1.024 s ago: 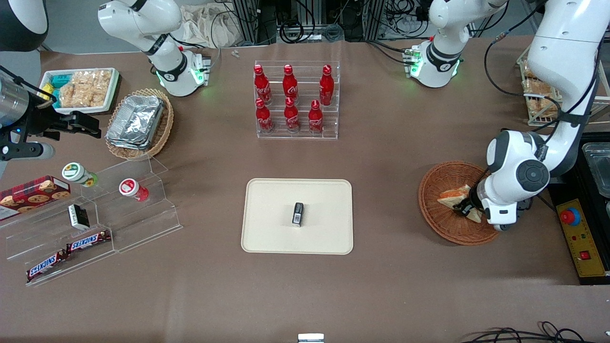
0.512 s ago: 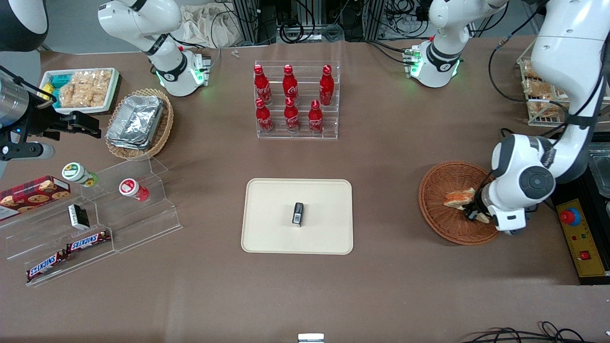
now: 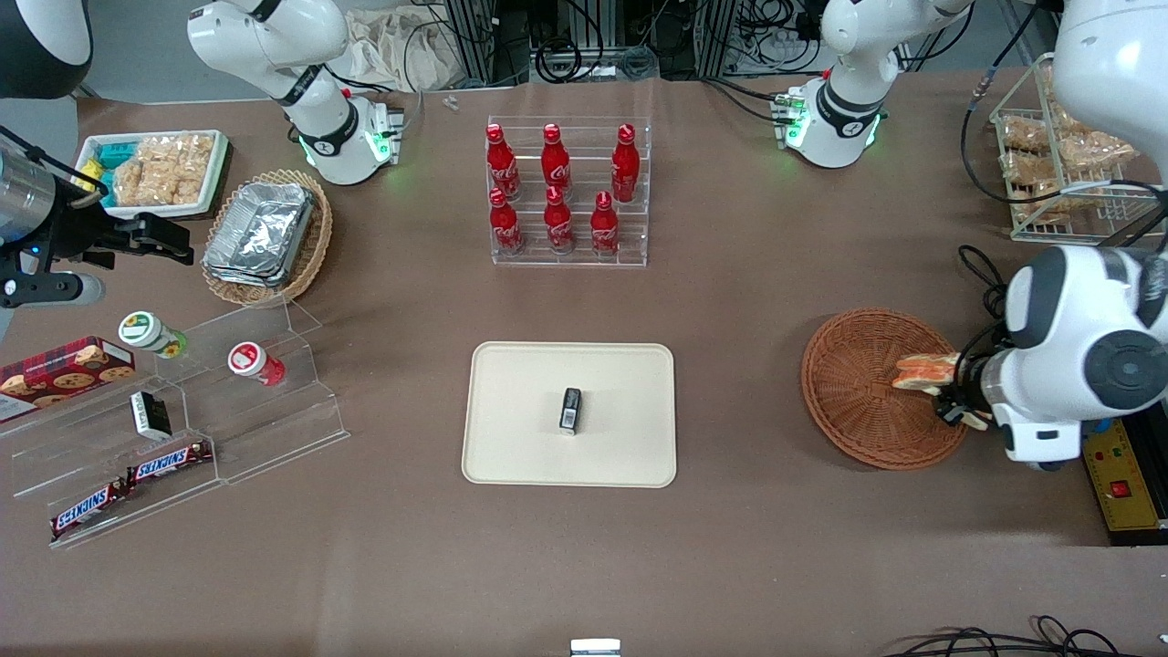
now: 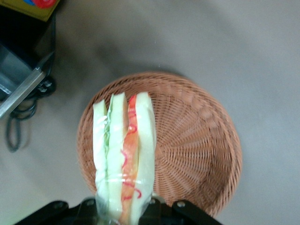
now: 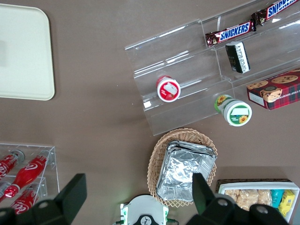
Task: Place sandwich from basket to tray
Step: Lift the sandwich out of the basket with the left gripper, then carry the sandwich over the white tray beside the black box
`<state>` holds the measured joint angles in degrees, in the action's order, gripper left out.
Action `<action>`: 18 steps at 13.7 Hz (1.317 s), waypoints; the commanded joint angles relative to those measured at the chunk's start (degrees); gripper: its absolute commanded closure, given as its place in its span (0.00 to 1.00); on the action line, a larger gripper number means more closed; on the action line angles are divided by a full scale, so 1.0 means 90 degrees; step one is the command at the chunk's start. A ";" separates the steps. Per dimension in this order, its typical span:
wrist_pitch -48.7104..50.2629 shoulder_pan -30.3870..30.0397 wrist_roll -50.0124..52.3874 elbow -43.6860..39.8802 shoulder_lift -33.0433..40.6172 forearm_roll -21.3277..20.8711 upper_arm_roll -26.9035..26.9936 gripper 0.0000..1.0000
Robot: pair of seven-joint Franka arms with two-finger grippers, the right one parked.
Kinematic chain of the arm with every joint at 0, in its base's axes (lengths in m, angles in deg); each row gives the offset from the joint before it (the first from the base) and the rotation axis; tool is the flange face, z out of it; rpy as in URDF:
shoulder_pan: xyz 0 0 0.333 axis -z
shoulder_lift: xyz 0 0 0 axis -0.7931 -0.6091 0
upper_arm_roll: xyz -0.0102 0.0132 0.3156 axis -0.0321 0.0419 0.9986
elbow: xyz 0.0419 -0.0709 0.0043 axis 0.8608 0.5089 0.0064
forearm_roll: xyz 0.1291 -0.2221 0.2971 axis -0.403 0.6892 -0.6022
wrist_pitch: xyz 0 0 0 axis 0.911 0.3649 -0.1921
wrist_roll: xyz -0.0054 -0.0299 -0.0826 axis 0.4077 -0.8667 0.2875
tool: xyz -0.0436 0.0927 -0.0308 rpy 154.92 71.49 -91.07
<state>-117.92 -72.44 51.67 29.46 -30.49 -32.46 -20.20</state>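
Observation:
My left gripper point(image 3: 954, 401) is shut on the sandwich point(image 3: 923, 372), a wrapped wedge of white bread with orange-red and green filling, and holds it lifted above the reddish-brown wicker basket point(image 3: 862, 401) at the working arm's end of the table. In the left wrist view the sandwich point(image 4: 124, 154) stands on edge between the fingers of the gripper point(image 4: 123, 208), with the basket point(image 4: 197, 150) below it holding nothing else. The cream tray point(image 3: 520, 438) lies at the table's middle with a small black packet point(image 3: 570, 409) on it. The tray's corner also shows in the right wrist view point(image 5: 23, 51).
A clear rack of red cola bottles point(image 3: 566, 192) stands farther from the camera than the tray. A wire rack of snacks point(image 3: 1058, 173) and a yellow control box point(image 3: 1118, 465) are beside the working arm. A tan basket of foil containers point(image 3: 265, 233) and clear snack shelves point(image 3: 182, 429) lie toward the parked arm's end.
The left gripper has risen out of the basket with the sandwich in it and shifted toward the table's working-arm edge. The basket now holds nothing.

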 commanded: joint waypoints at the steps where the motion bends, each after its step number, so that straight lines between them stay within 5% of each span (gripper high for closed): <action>1: 0.0904 0.0011 -0.0396 -0.0907 -0.0045 0.0271 -0.0303 1.00; 6: 0.0847 0.0437 -0.0319 -0.1669 -0.0521 0.0222 -0.1427 1.00; 13: 0.0008 0.2313 -0.0231 -0.2189 -0.1790 -0.0305 -0.1359 1.00; 18: -0.1074 0.3377 0.0033 -0.2188 -0.2895 -0.1174 -0.0931 1.00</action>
<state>-125.64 -45.45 51.14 12.83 -53.02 -40.91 -30.82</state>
